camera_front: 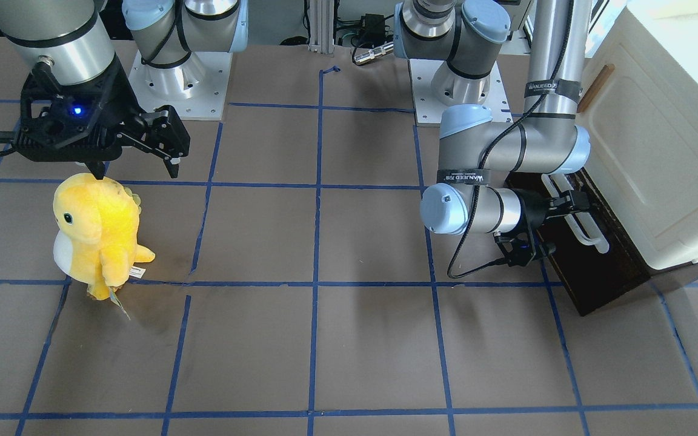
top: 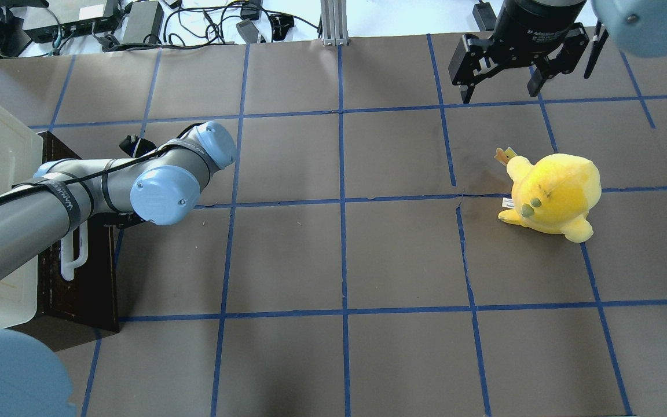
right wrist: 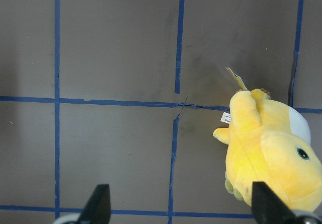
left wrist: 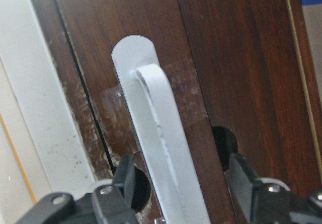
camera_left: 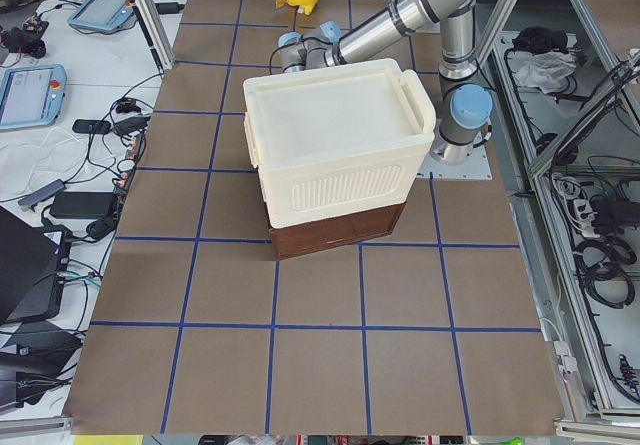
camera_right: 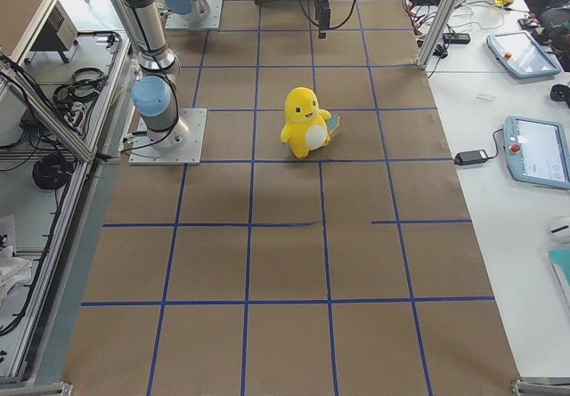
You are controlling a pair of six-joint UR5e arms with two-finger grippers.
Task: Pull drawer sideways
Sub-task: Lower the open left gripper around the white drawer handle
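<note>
Squarely, left gripper (left wrist: 181,172) spread astride white handle (left wrist: 151,113) of the drawer (left wrist: 236,58) (fingers (left wrist: 242,177) clear of both edges)

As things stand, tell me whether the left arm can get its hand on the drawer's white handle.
Probably yes. The left hand sits at the front of the drawer, its open fingers on either side of the white handle, with nothing visible between them and it.

Left gripper (left wrist: 181,166) partly open and right gripper (right wrist: 181,191) spread wide.

robotics lab, paper-covered table (camera_right: 285,262) gridded with blue tape (camera_right: 178,225), teach pendants (camera_right: 540,151) and cables (camera_left: 598,261) alongside, aluminium frame (camera_right: 447,9)
</note>
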